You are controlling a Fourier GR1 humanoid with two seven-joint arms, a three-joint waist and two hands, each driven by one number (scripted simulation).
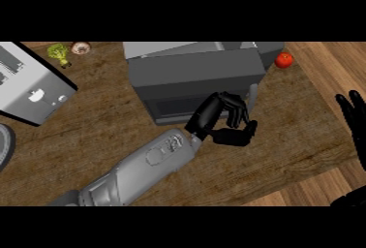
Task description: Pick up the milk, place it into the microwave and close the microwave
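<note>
Wood counter is carrying the microwave (193, 72) at centre back. You're looking at its dark door (187, 104) from above, so the inside is hidden. The milk isn't showing, and you can't tell whether it's sitting in there. Left hand (223, 118) is hanging against the door front, just beside the handle (252, 94), fingers curling toward the thumb with nothing visible between them. Right hand (354, 121) is resting open at the right edge, fingers up.

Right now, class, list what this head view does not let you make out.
Milk: nowhere visible, head view; the microwave's body hides its inside.
Right hand: head view, cut off by the right edge.
Round item beside the broccoli: head view, too small to name.
</note>
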